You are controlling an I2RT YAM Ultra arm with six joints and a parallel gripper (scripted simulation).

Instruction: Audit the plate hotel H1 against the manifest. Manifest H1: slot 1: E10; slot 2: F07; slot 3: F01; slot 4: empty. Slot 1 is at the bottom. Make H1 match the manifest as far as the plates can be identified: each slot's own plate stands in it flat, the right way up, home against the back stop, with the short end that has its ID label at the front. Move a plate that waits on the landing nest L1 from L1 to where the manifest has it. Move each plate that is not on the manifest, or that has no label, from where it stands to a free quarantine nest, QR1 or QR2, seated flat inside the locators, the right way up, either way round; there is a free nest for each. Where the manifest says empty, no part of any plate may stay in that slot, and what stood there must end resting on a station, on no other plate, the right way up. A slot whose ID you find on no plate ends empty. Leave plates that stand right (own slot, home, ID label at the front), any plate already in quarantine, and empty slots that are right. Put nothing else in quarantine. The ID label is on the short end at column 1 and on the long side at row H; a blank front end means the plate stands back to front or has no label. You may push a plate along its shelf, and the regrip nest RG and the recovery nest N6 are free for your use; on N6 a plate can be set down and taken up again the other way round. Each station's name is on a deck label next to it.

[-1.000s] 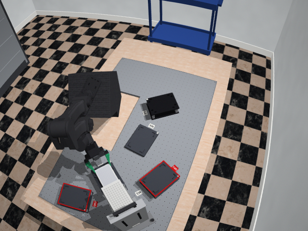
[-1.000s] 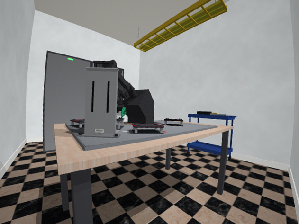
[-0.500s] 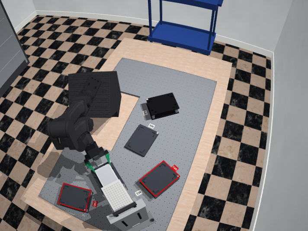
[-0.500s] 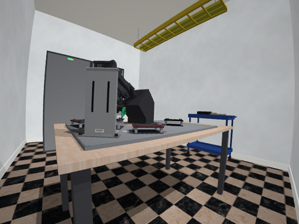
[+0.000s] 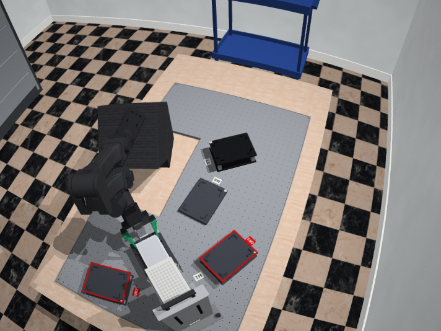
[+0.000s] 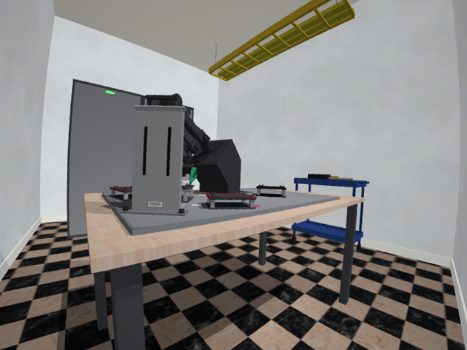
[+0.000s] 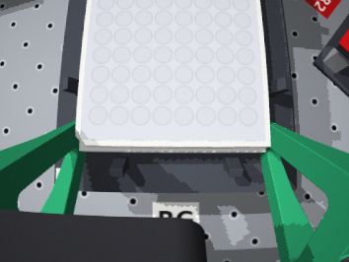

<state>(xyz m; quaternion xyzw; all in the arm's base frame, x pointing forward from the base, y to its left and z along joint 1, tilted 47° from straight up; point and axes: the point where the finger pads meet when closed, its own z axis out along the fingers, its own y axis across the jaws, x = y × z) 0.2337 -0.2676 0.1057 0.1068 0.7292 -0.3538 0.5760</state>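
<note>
My gripper [image 5: 145, 240] [image 7: 173, 131] is shut on a white well plate [image 5: 153, 251] [image 7: 173, 135], its green fingers at the long sides near the end towards me. The plate is level over the dark regrip nest RG [image 7: 187, 180]; whether it touches is hidden. No readable ID shows on it. A cream well plate [image 5: 167, 281] stands in the grey hotel H1 [image 5: 202, 302] [image 6: 158, 161], beyond the held plate; its slot and label cannot be told. Lower slots are hidden. Landing nest L1 [image 5: 233, 151] [image 6: 271, 187] and quarantine nests QR1 [image 5: 228, 255] and QR2 [image 5: 106, 282] carry no plate.
Recovery nest N6 [image 5: 202, 201] bears no plate and lies between L1 and QR1. The hotel's back panel rises tall at the near end of the deck. QR1 and QR2 flank the hotel. The arm's dark pedestal [image 5: 133, 135] stands beside the grey deck [image 5: 270, 142].
</note>
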